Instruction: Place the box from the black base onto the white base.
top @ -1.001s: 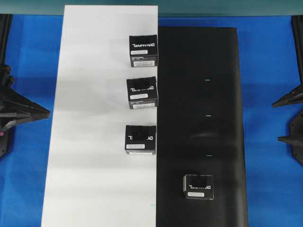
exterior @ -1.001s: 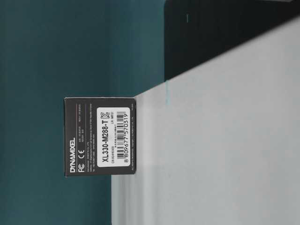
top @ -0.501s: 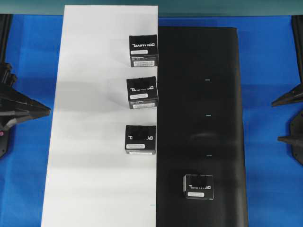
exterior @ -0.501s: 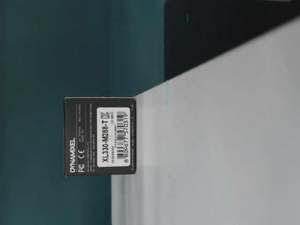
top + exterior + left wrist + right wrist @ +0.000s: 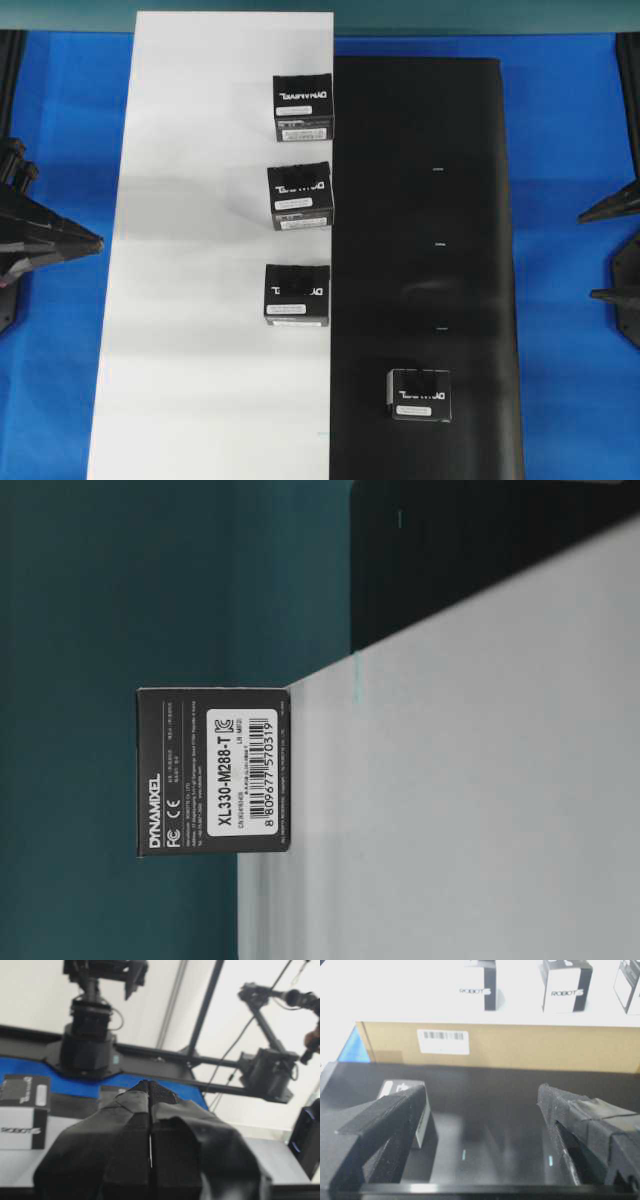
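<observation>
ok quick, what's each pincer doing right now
Left pincer: closed, holding nothing.
Right pincer: open, holding nothing, to the right of the black base.

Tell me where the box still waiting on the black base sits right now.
In the overhead view the box sits alone low on the black base, right of the white base.

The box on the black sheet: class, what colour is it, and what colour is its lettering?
The box is black with white lettering and a white label strip, clearest in the overhead view.
</observation>
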Robot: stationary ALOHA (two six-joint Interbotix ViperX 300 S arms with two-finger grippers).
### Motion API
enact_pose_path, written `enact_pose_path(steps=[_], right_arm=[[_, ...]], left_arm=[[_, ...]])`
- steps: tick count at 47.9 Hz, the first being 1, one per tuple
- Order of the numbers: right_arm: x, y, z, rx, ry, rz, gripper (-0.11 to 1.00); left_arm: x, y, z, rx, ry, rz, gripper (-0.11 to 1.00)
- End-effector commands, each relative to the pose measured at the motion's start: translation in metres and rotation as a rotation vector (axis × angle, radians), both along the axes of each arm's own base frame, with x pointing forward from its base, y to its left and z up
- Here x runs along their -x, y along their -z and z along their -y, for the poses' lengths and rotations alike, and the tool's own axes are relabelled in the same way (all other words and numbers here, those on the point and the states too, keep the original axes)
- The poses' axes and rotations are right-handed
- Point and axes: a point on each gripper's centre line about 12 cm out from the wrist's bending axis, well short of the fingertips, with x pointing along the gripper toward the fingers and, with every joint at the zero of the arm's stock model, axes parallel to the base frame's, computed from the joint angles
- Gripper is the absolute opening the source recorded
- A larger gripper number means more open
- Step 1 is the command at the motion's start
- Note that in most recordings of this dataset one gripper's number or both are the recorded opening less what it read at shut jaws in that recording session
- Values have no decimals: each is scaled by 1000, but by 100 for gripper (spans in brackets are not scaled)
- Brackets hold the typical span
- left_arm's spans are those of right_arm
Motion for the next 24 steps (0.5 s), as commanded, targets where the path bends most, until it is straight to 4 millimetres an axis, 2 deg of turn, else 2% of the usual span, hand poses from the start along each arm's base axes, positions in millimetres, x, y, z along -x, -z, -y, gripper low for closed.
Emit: enact_pose_path(steps=[1, 14, 24], right_arm=[[1, -5, 0, 4, 1, 22, 98], [3, -4, 1, 8, 0, 33, 98], [3, -4, 0, 7, -1, 39, 98]], left_arm=[[-4, -2, 4, -8, 17, -2, -7], [-4, -2, 5, -50, 16, 6, -7], [2, -2, 4, -218, -3, 5, -7]])
